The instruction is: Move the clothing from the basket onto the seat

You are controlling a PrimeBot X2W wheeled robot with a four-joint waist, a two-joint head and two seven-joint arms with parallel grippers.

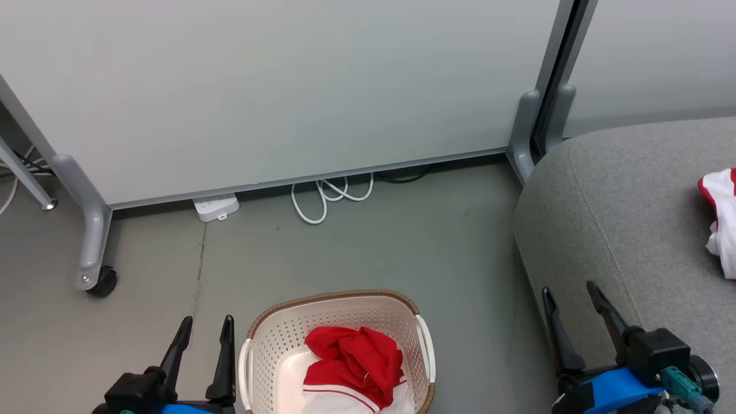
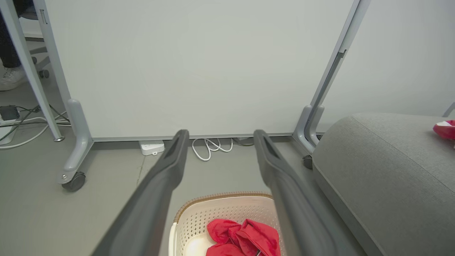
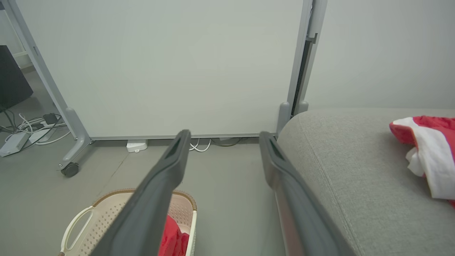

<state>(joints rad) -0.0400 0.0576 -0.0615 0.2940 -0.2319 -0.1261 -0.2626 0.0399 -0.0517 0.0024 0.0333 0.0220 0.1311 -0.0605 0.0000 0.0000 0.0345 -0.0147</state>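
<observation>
A pale partition panel (image 1: 287,86) on a grey frame stands across the back of the scene, with a second panel meeting it at the right. In front of it is the grey floor (image 1: 402,247). The seat (image 1: 621,218), a large grey upholstered cushion with a rounded corner and a stitched seam, is on the right side of the head view, its corner close to the panel's foot. The basket (image 1: 336,296) is cream and perforated, with a brown woven-look rim and white side handles. It sits on the floor at the bottom centre, well apart from the seat. Inside it the clothing (image 1: 356,356) lies crumpled, bright red on top with a white, red-striped part beneath, and lies toward the right side of the basket. A red-and-white garment (image 1: 721,218) lies on the seat at the right edge of the view, far from the basket. The left claw (image 1: 207,319) is just to the left of the basket above the floor. Its two dark fingers are spread apart and point up the view with nothing between them. The right claw (image 1: 569,288) is at the near left edge of the seat, also spread wide and empty. A looped white cable (image 1: 328,201) lies on the floor under the panel's lower edge. A white power strip (image 1: 216,207) is to its left, and a black castor (image 1: 103,282) sits under the frame's left foot.
</observation>
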